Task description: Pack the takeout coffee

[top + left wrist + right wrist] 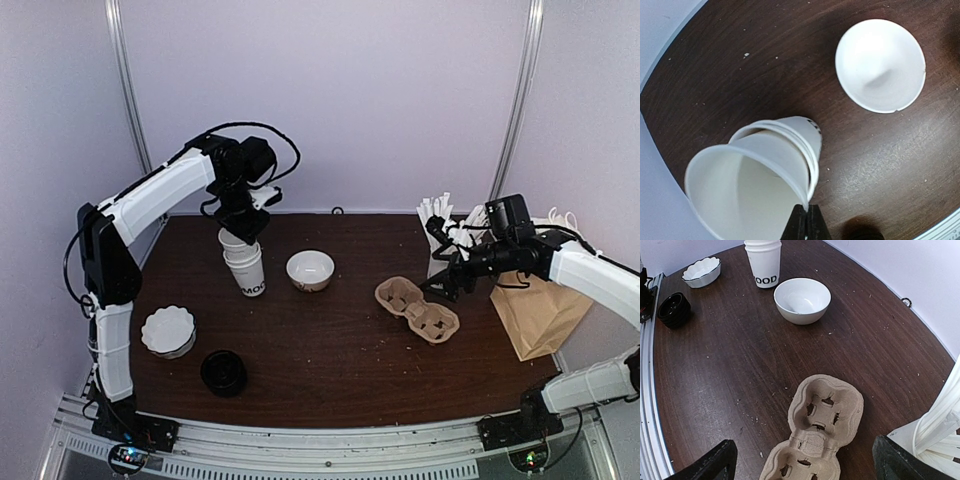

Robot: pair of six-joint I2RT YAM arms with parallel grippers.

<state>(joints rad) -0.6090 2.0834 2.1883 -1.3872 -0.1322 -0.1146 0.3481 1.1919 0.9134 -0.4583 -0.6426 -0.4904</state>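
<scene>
Two steps are waiting, by my judgement: capping a cup and packing it. The dark table [330, 390] is filling the frame. At right the brown paper bag [540, 315] is standing, and the cardboard carrier [417, 308] is sitting empty beneath the right gripper [447, 278], whose claw is standing spread. At upper left the left gripper [243, 228] is pinching the rim of the top cup [740, 190], holding it tilted atop the cup stack [247, 272]. No lidded takeout coffee is showing anywhere; the black lids [223, 372] are resting at lower left.

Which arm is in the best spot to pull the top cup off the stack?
Left, probably. The left arm's fingers pinch the rim of the top cup, tilted on the stack. The right arm's fingers hang open over the cardboard carrier, far off.
</scene>
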